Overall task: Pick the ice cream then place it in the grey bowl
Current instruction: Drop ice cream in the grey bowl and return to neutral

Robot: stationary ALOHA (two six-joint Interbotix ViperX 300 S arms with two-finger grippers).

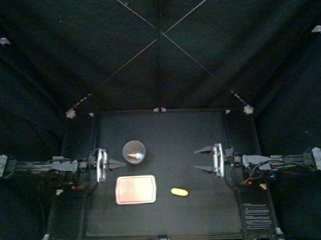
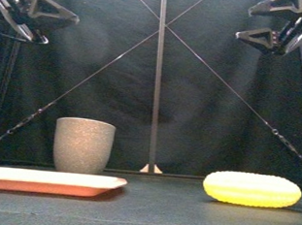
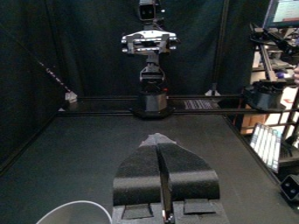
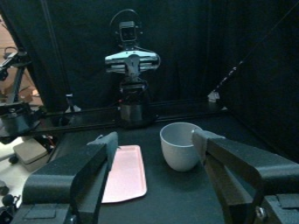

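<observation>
The ice cream is already in the grey cup: the yellow toy (image 2: 253, 189) lies on the table just right of the tray (image 2: 52, 181), apart from the cup (image 2: 83, 145), with the left gripper (image 3: 159, 140) pressed together and the right gripper (image 1: 202, 160) spread, both raised at their own sides, so grasping and dropping are over.

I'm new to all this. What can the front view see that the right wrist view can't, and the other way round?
Only the front view shows the yellow ridged toy, lying low on its side. Only the right wrist view shows the base of the left arm, across the table. Both show the grey cup, standing upright, and the flat pink tray near it.
</observation>
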